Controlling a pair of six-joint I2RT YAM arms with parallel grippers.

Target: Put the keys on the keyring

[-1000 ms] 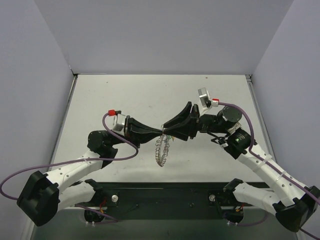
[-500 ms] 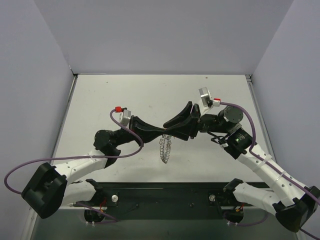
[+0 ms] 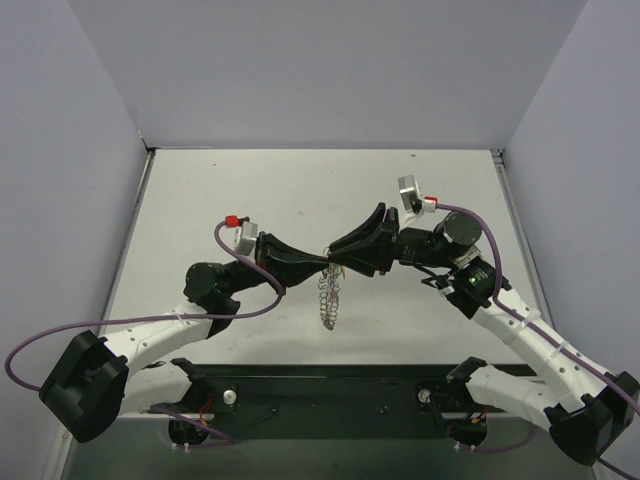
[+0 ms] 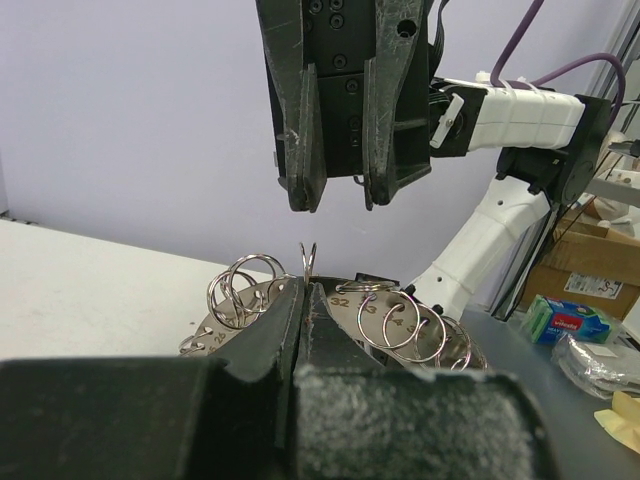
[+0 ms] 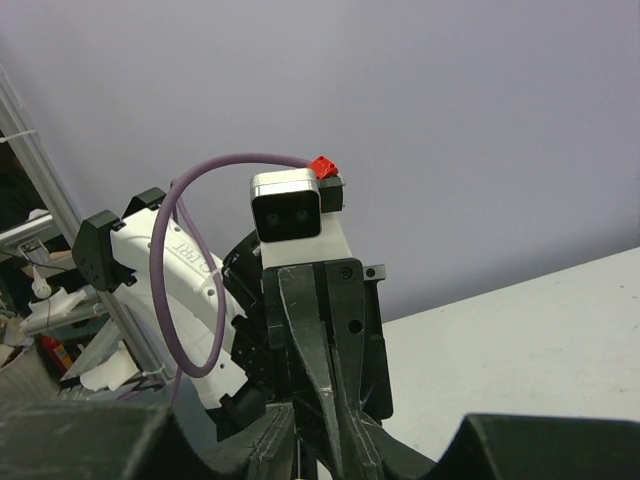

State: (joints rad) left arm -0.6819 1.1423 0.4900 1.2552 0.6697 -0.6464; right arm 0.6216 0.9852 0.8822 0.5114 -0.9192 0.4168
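Note:
The keyring (image 3: 327, 300) is a silvery loop that hangs below the spot where my two grippers meet, above the table's middle. My left gripper (image 3: 324, 262) is shut on it. In the left wrist view, a thin wire loop (image 4: 308, 258) sticks up from the closed tips (image 4: 303, 290), with small split rings (image 4: 243, 287) and numbered metal tags (image 4: 345, 300) on both sides. My right gripper (image 3: 339, 262) faces the left one tip to tip. In the left wrist view its fingers (image 4: 300, 150) stand slightly apart and hold nothing. Tiny coloured specks show at the tips; no key is clear.
The white table (image 3: 200, 200) is walled by plain panels at the back and sides. The arm bases and purple cables (image 3: 130, 325) lie along the near edge. Boxes and clutter (image 4: 575, 320) sit beyond the table in the left wrist view.
My left wrist has hardly moved, just a touch right and away, still meeting the right gripper. The hanging keyring has turned and looks narrower. The right gripper has edged slightly left.

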